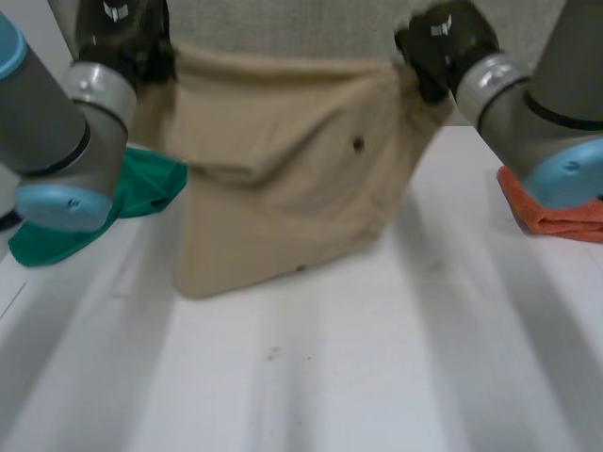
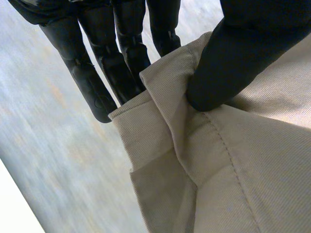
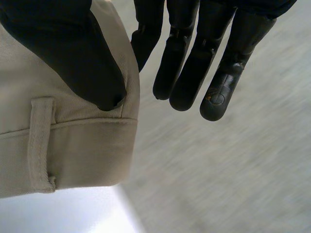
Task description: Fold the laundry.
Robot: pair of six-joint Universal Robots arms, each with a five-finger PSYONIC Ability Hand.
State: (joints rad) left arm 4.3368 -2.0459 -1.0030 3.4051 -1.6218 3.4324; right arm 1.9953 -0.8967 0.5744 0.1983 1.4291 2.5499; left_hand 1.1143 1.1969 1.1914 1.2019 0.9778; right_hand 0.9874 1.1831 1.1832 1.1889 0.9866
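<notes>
Holds the beige garment (image 1: 283, 179) up in the air with 2 hands, 1 at each top corner. With the left hand (image 2: 233, 53), pinches a folded corner of the cloth between the thumb and the straight fingers (image 2: 92, 82) behind it. With the right hand (image 3: 73, 53), presses the thumb on the end of the waistband, just beside a belt loop (image 3: 41, 145). Seems to clamp it there against the nearest finger, leaving the other fingers (image 3: 189, 68) straight and free of the cloth.

Hangs down below and between the 2 hands as a wide sheet, with the long axis running from hand to hand. Seems to reach the desk (image 1: 377, 377) with the lower edge only. Lies equally near to both hands, so needs both for the coming move.

Probably calls for lowering both hands together, to lay the garment flat on the bare desk in front of them. Must keep the 2 corners level, otherwise risks a crooked lay.

Also on the desk: a green cloth (image 1: 141, 188) at the outer side of the left hand, and an orange cloth (image 1: 556, 218) at the outer side of the right hand.
</notes>
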